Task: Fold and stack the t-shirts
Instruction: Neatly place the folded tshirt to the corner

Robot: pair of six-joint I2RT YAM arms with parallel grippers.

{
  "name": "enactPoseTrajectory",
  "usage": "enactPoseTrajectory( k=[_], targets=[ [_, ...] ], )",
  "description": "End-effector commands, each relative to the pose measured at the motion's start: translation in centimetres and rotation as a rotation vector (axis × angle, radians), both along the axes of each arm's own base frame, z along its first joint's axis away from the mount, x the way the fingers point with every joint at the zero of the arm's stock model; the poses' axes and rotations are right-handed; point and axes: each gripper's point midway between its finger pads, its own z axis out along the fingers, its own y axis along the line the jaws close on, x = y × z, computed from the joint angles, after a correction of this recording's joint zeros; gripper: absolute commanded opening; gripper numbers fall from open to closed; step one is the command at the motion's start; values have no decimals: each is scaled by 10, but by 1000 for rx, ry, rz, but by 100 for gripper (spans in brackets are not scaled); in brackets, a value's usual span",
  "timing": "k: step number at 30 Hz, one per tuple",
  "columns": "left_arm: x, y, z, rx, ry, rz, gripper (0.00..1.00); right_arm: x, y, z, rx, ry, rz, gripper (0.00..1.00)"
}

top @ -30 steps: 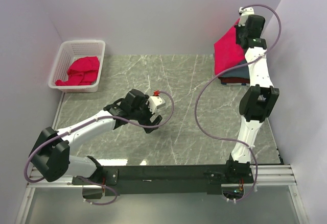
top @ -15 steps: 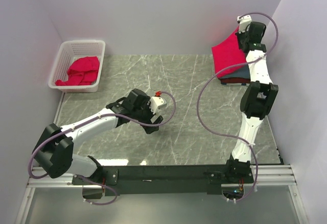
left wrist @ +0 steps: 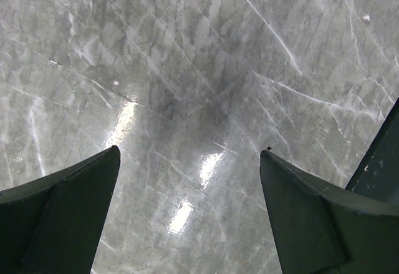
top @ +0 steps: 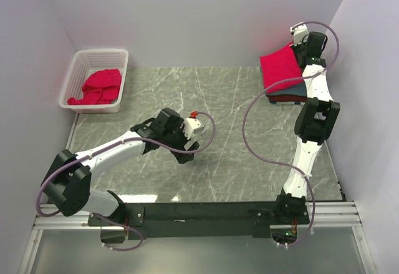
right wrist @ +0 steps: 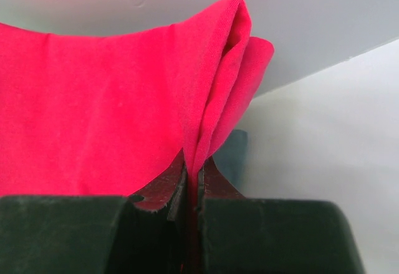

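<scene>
Folded bright red t-shirt (top: 280, 68) is pinched at its edge between the closed fingers of the right gripper (right wrist: 193, 193) at the table's far right corner. Its lower part lies over a stack where a teal-blue t-shirt (top: 297, 91) shows beneath. The left gripper (left wrist: 190, 155) hovers above the marble table (top: 224, 99), jaws spread wide and empty. Another red t-shirt (top: 100, 85) lies crumpled in the white basket (top: 93, 53) at far left.

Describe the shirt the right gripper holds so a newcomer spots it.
Look to the far right corner of the table. On the folded stack there, it is the bright red t-shirt on top, pinched by the right gripper, unlike the teal-blue t-shirt beneath.
</scene>
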Motion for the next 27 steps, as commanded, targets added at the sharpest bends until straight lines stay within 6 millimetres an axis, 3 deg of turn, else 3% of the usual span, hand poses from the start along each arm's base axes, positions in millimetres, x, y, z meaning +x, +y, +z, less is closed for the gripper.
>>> enactPoseTrajectory(
  k=[1,3,6,16,18,19,20,21,22,23,24,25,26,27],
  targets=[
    [6,-8,16,-35,-11,-7,99,9,-21,21,-88,-91,-32,2],
    [6,-8,15,-35,-8,-9,99,10,-26,18,-97,-102,-62,28],
    [6,-8,16,-31,-5,-8,99,11,-31,23,-101,-135,-99,52],
    [6,4,15,-71,81,60,99,-1,-27,40,-16,-149,-146,58],
    [10,9,21,-94,79,83,99,-7,-16,49,42,-147,-142,62],
    [11,11,22,-104,88,101,100,-13,-10,44,80,-108,-129,68],
    [16,16,26,-116,86,128,99,-21,2,55,111,-107,-111,81],
    [16,18,29,-130,96,138,100,-26,16,58,175,-98,-81,83],
    [22,24,34,-144,104,175,100,-38,26,48,215,-47,-70,84],
    [23,26,36,-151,111,187,99,-52,43,77,261,-81,-47,84],
    [25,30,38,-151,121,200,99,-62,53,84,288,-81,-30,85],
    [32,36,44,-172,126,235,100,-77,68,71,331,-33,5,85],
    [36,40,48,-187,130,260,99,-96,80,100,351,-72,34,86],
    [42,45,54,-205,130,285,99,-108,96,104,394,-60,62,86]
  ],
)
